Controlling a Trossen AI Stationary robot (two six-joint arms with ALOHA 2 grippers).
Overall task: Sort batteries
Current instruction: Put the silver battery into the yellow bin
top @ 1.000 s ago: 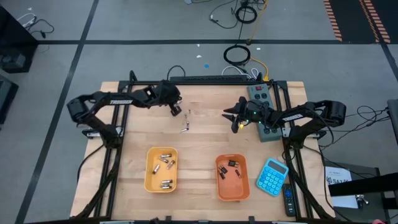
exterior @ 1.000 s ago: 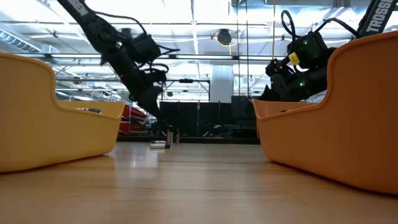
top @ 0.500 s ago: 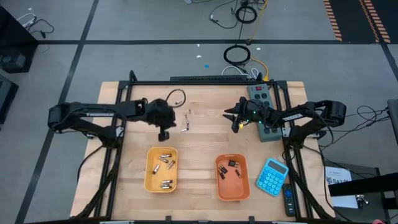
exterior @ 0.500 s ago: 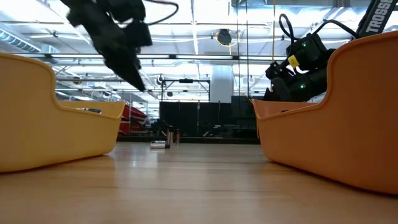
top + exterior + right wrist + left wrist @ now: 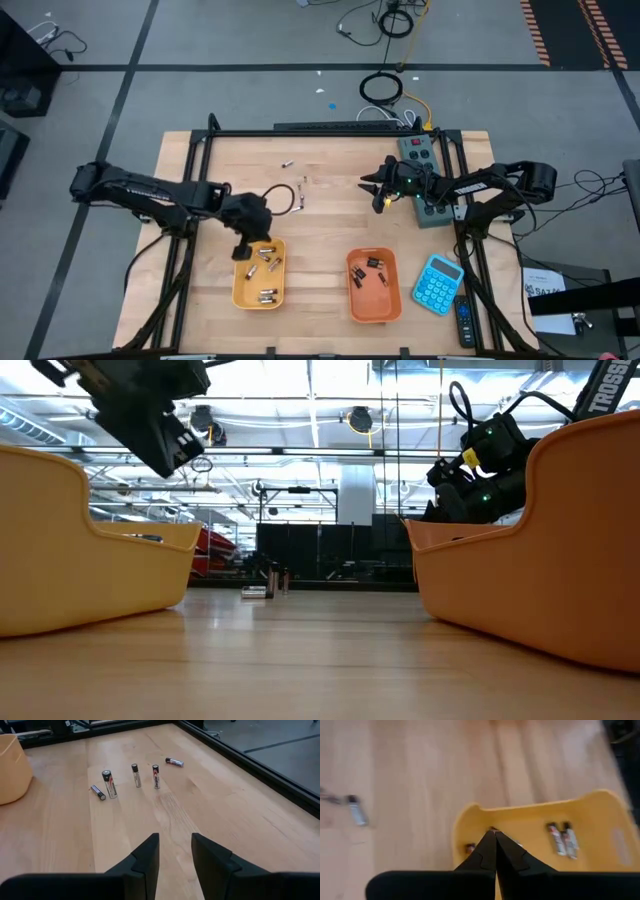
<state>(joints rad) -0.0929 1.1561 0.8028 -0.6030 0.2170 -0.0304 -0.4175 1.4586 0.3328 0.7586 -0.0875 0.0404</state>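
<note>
Batteries (image 5: 296, 188) loose mid-table, more in yellow tray (image 5: 240, 293) and orange tray (image 5: 356, 300) | high: left gripper (image 5: 243, 248) over yellow tray's far edge | left wrist: jaws together | right wrist: right gripper (image 5: 174, 852) jaws apart, facing five batteries.

Two shallow plastic trays sit on the pale wooden tabletop (image 5: 320, 250): one yellow tray (image 5: 240, 288) and one orange tray (image 5: 374, 308). The yellow tray holds about seven small silvery-grey cylindrical batteries (image 5: 268, 294), the orange tray about five smaller dark batteries (image 5: 373, 263). Five loose batteries (image 5: 109, 784) lie on the bare wood in the right wrist view. One blue calculator (image 5: 436, 283) rests beside the orange tray. Two dark robot arms reach in, each with one gripper: the left gripper (image 5: 243, 251), the right gripper (image 5: 367, 186).
</note>
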